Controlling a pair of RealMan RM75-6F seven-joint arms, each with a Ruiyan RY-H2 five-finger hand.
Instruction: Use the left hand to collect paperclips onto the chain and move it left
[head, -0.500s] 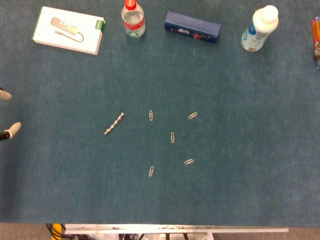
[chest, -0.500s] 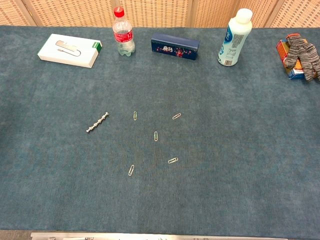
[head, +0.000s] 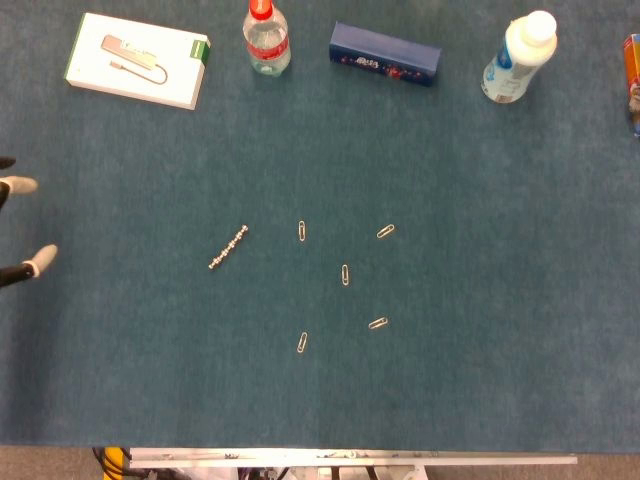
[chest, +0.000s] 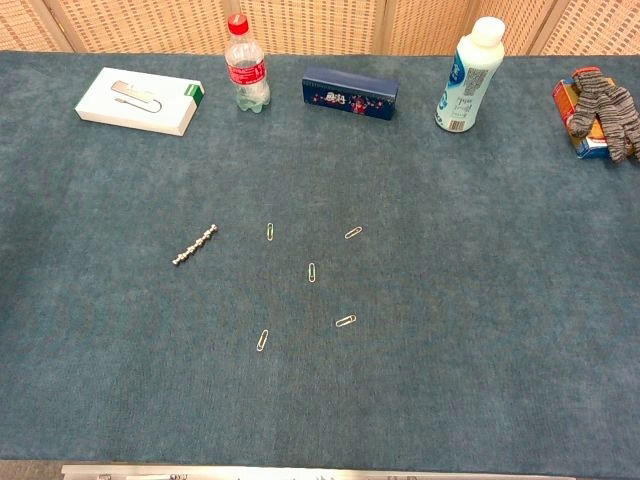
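A short silver bead chain lies slanted on the blue-green table, left of centre. Several paperclips are scattered to its right, none touching it: one closest to the chain, one further right, one in the middle, and two nearer the front. Only the pale fingertips of my left hand show, at the left edge of the head view. They are spread apart, hold nothing and are far left of the chain. My right hand appears in neither view.
Along the far edge stand a white box, a clear bottle with a red cap, a dark blue box and a white bottle. A striped glove on an orange box sits at the far right.
The left hand's fingertips have come a little further into the head view from the left edge and spread wider. Chain and paperclips have not moved.
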